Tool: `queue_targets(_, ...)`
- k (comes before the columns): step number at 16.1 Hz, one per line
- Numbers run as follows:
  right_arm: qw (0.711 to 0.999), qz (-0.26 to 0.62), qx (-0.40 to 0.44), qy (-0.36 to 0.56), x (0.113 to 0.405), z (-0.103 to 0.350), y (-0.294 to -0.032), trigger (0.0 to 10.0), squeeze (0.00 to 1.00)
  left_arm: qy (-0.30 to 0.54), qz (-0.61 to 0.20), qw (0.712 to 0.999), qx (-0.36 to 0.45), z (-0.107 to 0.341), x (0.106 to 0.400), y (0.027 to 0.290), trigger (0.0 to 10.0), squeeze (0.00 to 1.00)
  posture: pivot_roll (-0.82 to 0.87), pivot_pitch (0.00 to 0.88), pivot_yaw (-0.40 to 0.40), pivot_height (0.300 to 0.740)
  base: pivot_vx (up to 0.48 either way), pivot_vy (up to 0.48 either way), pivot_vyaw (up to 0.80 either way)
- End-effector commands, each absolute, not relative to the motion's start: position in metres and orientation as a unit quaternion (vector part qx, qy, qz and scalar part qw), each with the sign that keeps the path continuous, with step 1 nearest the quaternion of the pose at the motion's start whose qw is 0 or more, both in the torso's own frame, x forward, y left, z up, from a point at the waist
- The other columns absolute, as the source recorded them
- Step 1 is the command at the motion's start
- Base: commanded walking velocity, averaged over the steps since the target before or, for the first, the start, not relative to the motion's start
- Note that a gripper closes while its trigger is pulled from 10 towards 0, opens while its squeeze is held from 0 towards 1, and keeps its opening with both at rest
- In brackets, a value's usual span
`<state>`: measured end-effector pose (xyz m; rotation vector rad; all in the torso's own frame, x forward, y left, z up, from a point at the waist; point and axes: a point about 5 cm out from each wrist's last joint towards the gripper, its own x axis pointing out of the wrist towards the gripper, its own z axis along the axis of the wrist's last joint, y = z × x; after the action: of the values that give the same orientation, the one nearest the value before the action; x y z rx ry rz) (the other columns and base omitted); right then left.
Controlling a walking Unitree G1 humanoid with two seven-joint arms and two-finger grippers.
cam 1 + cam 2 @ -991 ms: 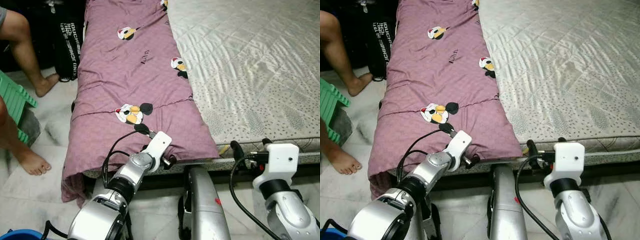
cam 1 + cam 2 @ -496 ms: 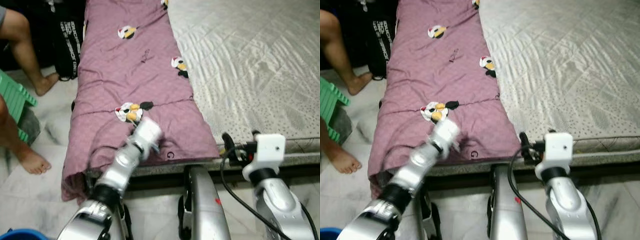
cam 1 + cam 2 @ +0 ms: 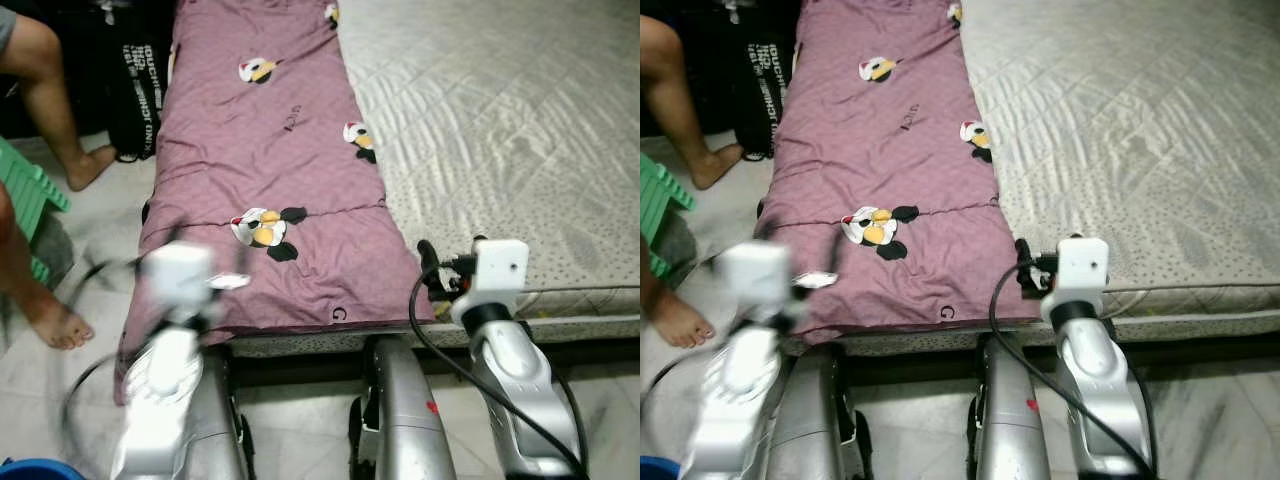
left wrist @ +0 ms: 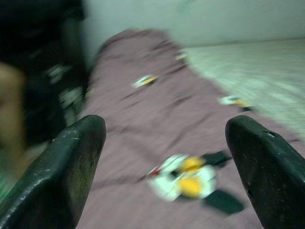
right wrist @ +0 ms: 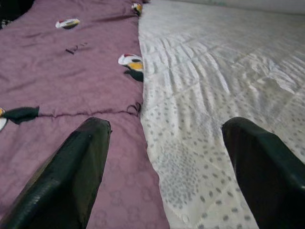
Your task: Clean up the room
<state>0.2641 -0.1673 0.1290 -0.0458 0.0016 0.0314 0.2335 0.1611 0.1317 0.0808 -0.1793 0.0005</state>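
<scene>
At the foot of the bed, our left claw [image 4: 167,157] and right claw [image 5: 167,157] both gape wide, holding nothing. Purple quilt [image 3: 270,170] lies flat along the mattress's left side, near corner just beside the right claw. We judge it soft, light, bulky; best pinched at the hem corners. Bare mattress [image 3: 500,120] rightward gives room; a person's leg [image 3: 45,100] crowds the left.
</scene>
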Motion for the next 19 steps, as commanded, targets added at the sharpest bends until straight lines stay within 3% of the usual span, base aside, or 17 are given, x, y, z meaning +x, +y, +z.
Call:
queue_targets(1,1.0,0.009,-0.022,-0.001,0.266,0.127,-0.17,10.0,0.0,-0.086,0.019,0.995,0.035,0.135,0.23,0.168,10.0,0.0,0.07,0.1,-0.043,0.558,0.0,0.0,0.0)
queue_targets(7,0.999,0.03,-0.002,-0.035,0.283,0.136,-0.161,10.0,0.0,-0.084,0.047,0.995,0.031,0.139,0.23,0.173,10.0,0.0,0.07,0.069,-0.04,0.605,0.0,0.0,0.0)
queue_targets(15,0.998,0.001,-0.003,-0.059,0.293,0.14,-0.171,10.0,0.0,-0.048,0.055,0.996,0.047,0.13,0.238,0.176,10.0,0.0,0.07,0.025,-0.009,0.719,0.0,0.0,0.0)
queue_targets(19,0.998,-0.008,-0.005,-0.062,0.296,0.139,-0.175,10.0,0.0,-0.052,0.044,0.996,0.061,0.131,0.241,0.172,10.0,0.0,0.07,0.016,-0.007,0.74,0.0,0.0,0.0)
